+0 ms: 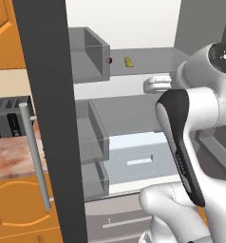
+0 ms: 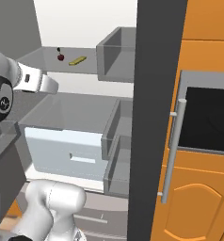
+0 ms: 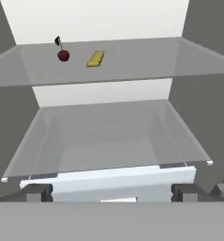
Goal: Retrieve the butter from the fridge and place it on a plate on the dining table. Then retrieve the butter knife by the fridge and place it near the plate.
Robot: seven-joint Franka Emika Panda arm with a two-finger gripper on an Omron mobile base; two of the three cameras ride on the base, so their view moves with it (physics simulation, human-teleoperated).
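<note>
Gripper [image 3: 112,192] spread, cherry [image 3: 63,55] beside butter [image 3: 95,59]

Orange wooden cabinets [image 1: 20,209] with arched panels are seen at one side, beneath a marbled counter [image 1: 10,159] on which a black toaster [image 1: 8,118] is set. At the other side, a dark oven window [image 2: 208,117] is framed by orange cabinetry [image 2: 198,202].

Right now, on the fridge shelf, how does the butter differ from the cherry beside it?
The butter is a pale yellow, flat oblong block; the cherry is a dark red, round fruit with a thin stem standing up. The butter lies lengthwise, the cherry sits compact. Both are small and rest apart on the same upper shelf, neither touched by the open gripper.
</note>
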